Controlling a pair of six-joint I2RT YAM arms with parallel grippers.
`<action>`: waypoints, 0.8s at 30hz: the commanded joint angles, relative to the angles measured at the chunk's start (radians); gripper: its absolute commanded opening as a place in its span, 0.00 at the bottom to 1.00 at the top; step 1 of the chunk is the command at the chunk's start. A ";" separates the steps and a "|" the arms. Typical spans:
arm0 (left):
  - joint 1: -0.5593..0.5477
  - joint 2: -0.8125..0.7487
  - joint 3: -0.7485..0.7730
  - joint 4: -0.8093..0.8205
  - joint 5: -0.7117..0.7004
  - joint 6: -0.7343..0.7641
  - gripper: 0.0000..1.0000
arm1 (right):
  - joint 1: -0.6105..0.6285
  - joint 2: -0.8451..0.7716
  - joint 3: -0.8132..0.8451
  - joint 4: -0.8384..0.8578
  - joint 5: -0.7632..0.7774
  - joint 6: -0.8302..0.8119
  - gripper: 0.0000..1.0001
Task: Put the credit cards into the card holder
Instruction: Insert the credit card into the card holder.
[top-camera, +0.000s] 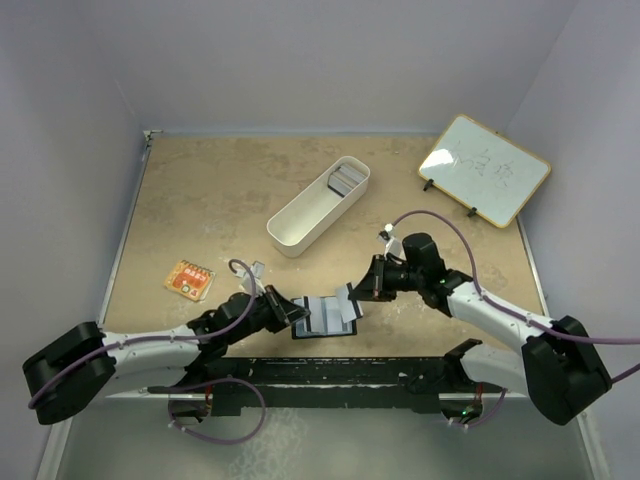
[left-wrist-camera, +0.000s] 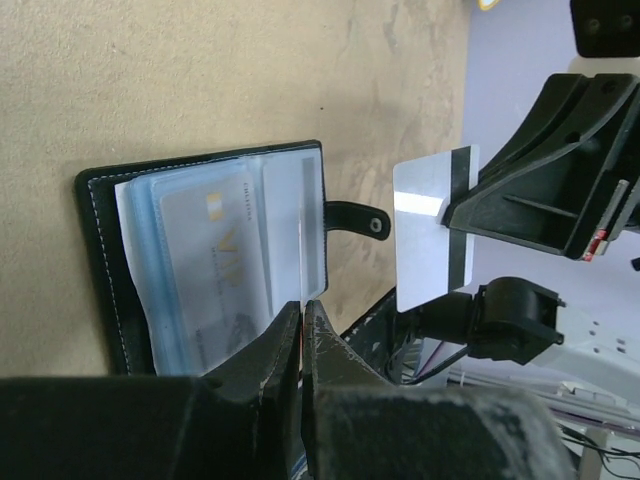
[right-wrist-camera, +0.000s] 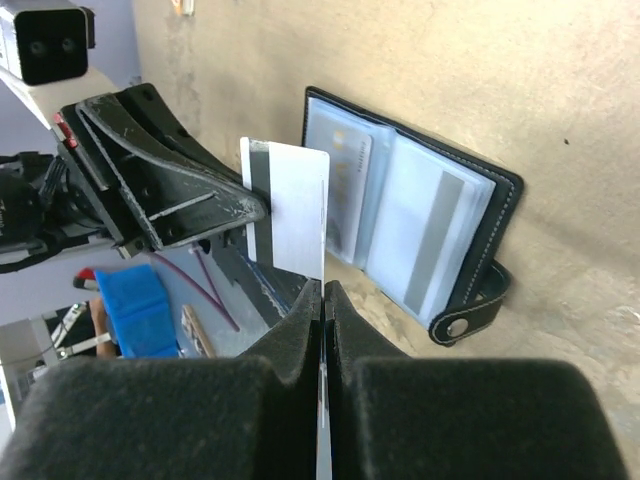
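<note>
The black card holder (top-camera: 325, 318) lies open near the table's front edge, with its clear sleeves and snap tab (left-wrist-camera: 362, 219) showing. My left gripper (left-wrist-camera: 303, 305) is shut on a white credit card with a dark stripe and holds it over the left part of the card holder (left-wrist-camera: 200, 262). My right gripper (right-wrist-camera: 323, 288) is shut on a grey-white credit card (right-wrist-camera: 295, 210) with a dark stripe. It holds the card tilted over the right part of the card holder (right-wrist-camera: 425, 225). That card also shows in the left wrist view (left-wrist-camera: 428, 235). More credit cards (top-camera: 345, 180) lie stacked in the white tray.
A long white oblong tray (top-camera: 305, 220) stands behind the card holder. A small whiteboard (top-camera: 484, 168) stands at the back right. An orange patterned item (top-camera: 189, 279) lies at the left. The black frame of the arm bases (top-camera: 330, 378) runs along the near edge.
</note>
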 joint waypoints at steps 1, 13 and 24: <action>0.000 0.083 0.001 0.167 0.031 0.057 0.00 | -0.004 0.004 0.003 -0.066 0.050 -0.073 0.00; 0.000 0.249 0.010 0.259 0.035 0.074 0.00 | -0.004 0.115 -0.030 -0.026 0.075 -0.112 0.00; 0.003 0.270 0.029 0.225 0.026 0.087 0.00 | -0.004 0.162 -0.072 -0.005 0.093 -0.139 0.00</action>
